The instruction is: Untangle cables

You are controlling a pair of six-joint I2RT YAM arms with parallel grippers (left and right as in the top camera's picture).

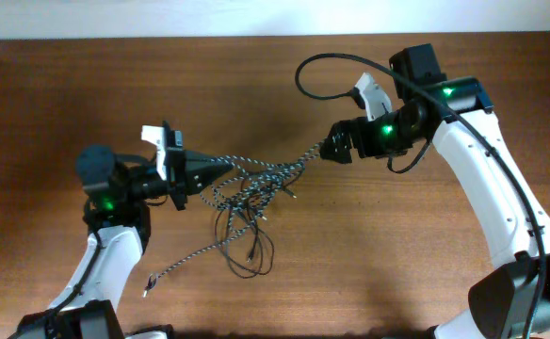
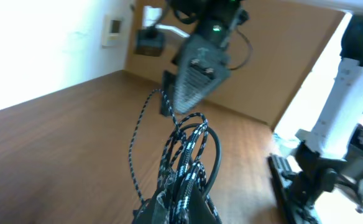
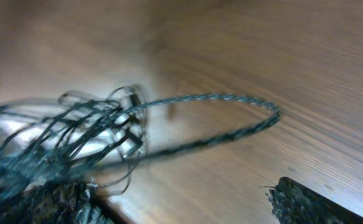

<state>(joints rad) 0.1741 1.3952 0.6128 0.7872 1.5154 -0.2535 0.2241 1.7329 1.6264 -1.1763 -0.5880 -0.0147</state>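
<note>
The cables hang tangled over mid-table. The braided black-and-white one [image 1: 256, 174] is stretched between the two arms, and the thin plain black one [image 1: 247, 247] loops in the air below it. A speckled tail ends in a plug [image 1: 149, 282] at the front left. My left gripper [image 1: 209, 177] is shut on a bunch of strands; in the left wrist view the braided cord [image 2: 184, 155] rises out of its jaws [image 2: 178, 210]. My right gripper [image 1: 324, 149] stands open at the tangle's right end. In the right wrist view its jaws [image 3: 175, 208] are wide apart with bare wood between them. A braided loop [image 3: 231, 99] lies ahead of them.
The wooden table [image 1: 397, 254] is bare beneath the cables. A thick black arm cable [image 1: 327, 61] arcs above the right gripper. The white right arm [image 1: 487, 179] runs down the right side, and the left arm's base [image 1: 115, 235] sits at the front left.
</note>
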